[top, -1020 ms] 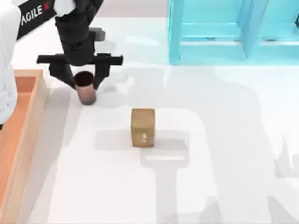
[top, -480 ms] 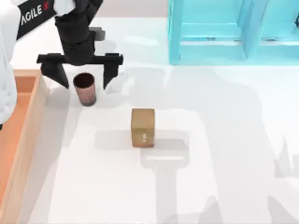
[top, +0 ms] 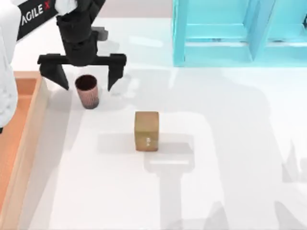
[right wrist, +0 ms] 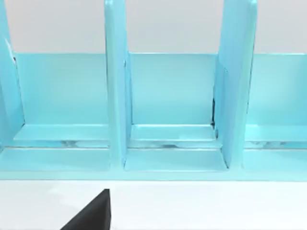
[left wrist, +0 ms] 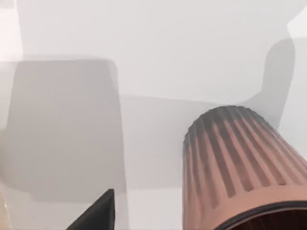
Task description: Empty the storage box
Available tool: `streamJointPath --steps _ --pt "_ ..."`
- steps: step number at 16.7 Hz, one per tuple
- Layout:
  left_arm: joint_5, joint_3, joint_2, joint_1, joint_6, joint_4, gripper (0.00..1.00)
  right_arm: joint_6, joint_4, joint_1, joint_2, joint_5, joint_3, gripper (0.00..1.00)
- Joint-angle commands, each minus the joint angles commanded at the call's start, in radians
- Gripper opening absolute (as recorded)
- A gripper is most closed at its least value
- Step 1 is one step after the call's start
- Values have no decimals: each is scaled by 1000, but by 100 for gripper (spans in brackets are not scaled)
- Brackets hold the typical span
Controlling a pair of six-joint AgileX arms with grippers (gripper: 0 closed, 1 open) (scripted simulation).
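Top view first: the left arm comes in from the upper left corner and points its left gripper (top: pixel 82 76) straight down over a ribbed brown cup (top: pixel 87 91), fingers spread wide so one sits on either side of the cup without touching it. The cup stands upright on the white table (top: pixel 216 158), just beside the storage box (top: pixel 29 125), which runs along the table's left edge. A small tan cube (top: pixel 147 130) sits near the middle, well apart from the cup, and a turquoise shelf unit (top: pixel 230 33) is at the far right. Left wrist view: the cup (left wrist: pixel 240 167) up close, one dark fingertip (left wrist: pixel 96 215) off to its side. Right wrist view: the shelf unit (right wrist: pixel 163 105) straight ahead with a dark fingertip (right wrist: pixel 93 213) in the corner; can't tell the right gripper's state.
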State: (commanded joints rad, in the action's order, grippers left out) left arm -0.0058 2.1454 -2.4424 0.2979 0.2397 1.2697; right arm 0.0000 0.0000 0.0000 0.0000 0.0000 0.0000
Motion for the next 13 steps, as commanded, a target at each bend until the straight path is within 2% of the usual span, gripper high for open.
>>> streamJointPath --steps 4,13 --pt "-8 151 -35 2 4 105 100 0 0 0 0 0 0 100" --pt "4 681 -170 7 -1 500 100 0 0 0 0 0 0 100"
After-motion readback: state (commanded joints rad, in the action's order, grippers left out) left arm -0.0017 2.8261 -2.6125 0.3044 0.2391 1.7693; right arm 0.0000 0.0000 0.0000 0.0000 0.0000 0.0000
